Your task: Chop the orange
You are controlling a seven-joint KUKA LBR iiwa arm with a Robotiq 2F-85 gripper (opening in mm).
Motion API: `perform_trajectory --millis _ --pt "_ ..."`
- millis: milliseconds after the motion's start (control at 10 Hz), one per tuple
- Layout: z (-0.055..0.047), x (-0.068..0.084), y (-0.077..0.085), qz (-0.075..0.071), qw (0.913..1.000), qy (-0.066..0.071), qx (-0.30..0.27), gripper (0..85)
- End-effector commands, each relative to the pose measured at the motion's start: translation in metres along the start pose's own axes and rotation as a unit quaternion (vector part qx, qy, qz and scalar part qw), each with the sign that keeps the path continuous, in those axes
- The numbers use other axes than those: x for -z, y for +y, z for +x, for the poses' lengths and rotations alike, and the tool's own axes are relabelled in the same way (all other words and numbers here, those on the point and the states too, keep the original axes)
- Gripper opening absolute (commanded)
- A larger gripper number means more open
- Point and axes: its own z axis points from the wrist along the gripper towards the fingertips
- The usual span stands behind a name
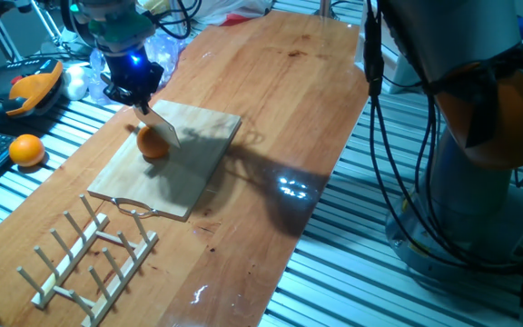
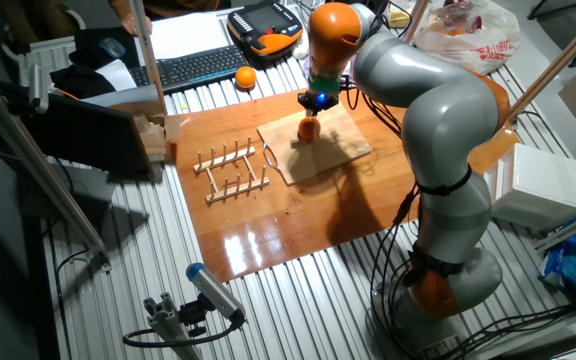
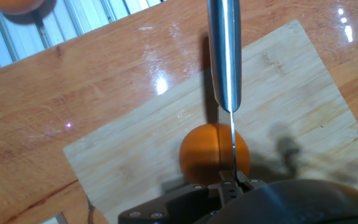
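I have the gripper (image 1: 134, 91) closed on a knife (image 3: 224, 56), blade edge down, hovering right over the orange (image 3: 214, 152), which sits whole on the cutting board (image 1: 198, 150) near its middle. From the hand view the edge crosses the fruit slightly right of centre, so I'd nudge left first. Then I press straight down, slowly; a round fruit may well roll off-line. The second orange (image 1: 26, 150) stays out of it.

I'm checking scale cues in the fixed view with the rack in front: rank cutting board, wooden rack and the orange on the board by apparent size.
1. cutting board
2. wooden rack, nearer the camera, so unsure
3. orange
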Motion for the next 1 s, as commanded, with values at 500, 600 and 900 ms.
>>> perform_trajectory --millis 500,600,900 --pt "0.0021 0.0048 -0.0014 0.004 1.0 0.006 0.001 0.0" --pt "0.0019 0.0043 -0.0013 0.005 1.0 0.003 -0.002 0.0" --pt "0.0021 0.0033 -0.0008 0.011 0.9999 -0.003 -0.003 0.0"
